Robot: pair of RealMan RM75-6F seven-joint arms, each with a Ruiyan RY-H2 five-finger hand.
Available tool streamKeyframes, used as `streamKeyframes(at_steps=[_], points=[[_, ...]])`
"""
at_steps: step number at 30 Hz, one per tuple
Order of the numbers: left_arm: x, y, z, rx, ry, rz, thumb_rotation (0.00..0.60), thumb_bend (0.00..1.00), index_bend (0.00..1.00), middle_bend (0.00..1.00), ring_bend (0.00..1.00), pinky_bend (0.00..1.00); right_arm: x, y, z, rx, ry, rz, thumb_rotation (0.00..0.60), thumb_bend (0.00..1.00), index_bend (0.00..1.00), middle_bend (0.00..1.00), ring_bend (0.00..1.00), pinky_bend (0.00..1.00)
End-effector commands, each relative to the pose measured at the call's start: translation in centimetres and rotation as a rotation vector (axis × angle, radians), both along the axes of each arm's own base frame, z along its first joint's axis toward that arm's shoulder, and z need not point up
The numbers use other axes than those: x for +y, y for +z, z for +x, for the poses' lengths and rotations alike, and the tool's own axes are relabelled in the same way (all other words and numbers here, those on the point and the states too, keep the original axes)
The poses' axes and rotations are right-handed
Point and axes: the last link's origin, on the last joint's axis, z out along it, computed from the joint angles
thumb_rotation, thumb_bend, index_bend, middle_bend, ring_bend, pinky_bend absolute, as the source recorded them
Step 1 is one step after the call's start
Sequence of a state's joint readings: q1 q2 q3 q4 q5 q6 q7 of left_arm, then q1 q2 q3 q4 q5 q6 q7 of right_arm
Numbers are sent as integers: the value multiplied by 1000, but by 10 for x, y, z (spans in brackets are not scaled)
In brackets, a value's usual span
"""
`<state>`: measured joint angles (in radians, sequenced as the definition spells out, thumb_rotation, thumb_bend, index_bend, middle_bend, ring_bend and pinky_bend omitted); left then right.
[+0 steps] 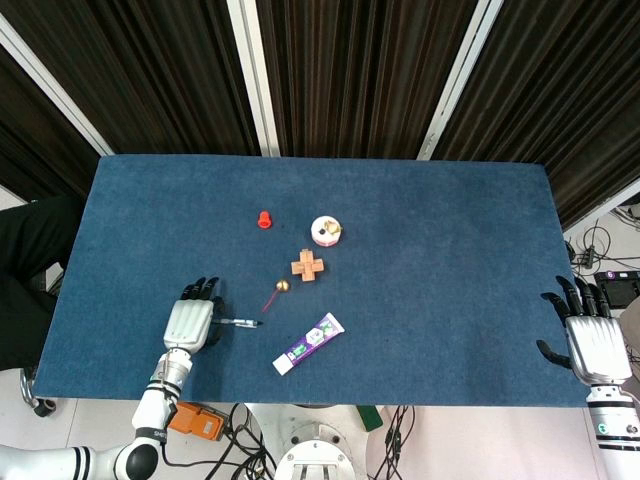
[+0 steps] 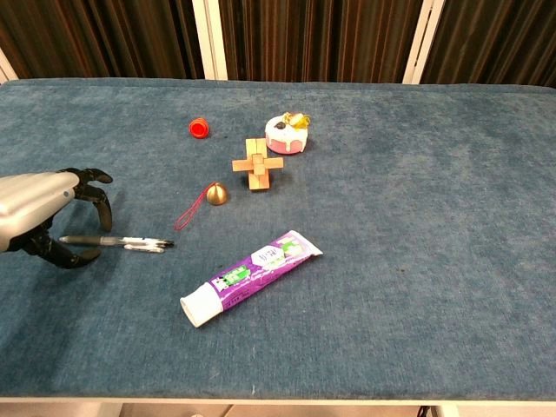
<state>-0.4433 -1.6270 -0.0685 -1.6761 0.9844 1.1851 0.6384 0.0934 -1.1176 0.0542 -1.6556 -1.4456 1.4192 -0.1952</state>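
The left hand (image 2: 39, 217), fingers spread and curved, straddles the rear end of the slim black-and-clear ballpoint pen (image 2: 122, 242) lying flat on the blue cloth table (image 2: 417, 217), apparently mid-approach, needing fingers closed around the barrel next.

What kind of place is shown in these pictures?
Probably a robot test bench in a lab. A table covered in blue cloth carries unrelated small items, such as a pen and a toothpaste tube; dark curtains hang behind, and cables lie on the floor.
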Motion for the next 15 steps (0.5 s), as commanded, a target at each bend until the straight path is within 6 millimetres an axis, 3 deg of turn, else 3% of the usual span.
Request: streamKeyframes(at_steps=[1,15], points=[[1,-4,1,-3,-2,-3,600,278,466,75,0,122,0,0,0,1,1,1,600,361,315,131,59,105],[3,-4,4,-57,0,-3,600,311,561,115,0,122,0,0,0,1,2,2,600,361,315,131,59,105]])
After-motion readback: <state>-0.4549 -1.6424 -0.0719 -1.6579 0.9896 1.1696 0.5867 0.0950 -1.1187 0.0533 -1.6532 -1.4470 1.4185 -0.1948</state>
